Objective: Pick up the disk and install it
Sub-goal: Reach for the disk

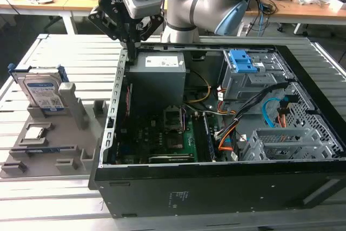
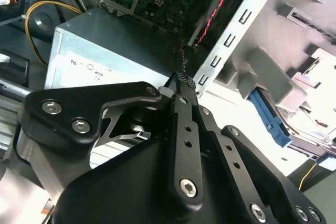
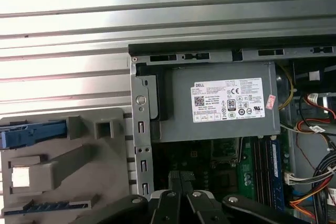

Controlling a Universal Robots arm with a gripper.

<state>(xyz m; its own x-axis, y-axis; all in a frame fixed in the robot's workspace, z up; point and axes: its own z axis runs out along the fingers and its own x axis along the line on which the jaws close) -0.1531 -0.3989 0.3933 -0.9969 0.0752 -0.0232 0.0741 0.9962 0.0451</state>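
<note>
Silver-grey disk (image 1: pixel 44 93) stands upright in the grey holder (image 1: pixel 81 144) at the exterior view's left, well apart from the gripper (image 1: pixel 131 52), whose 2 fingers press together, empty, above the computer case's (image 1: pixel 216 187) far-left edge.

The exterior view looks down from above, across the open computer case (image 1: pixel 216 187), toward my arm (image 1: pixel 205 4). The first wrist view faces straight down past my gripper (image 3: pixel 181 176). The second wrist view sits close behind it, angled. All three share the power supply (image 1: pixel 157 68).
</note>
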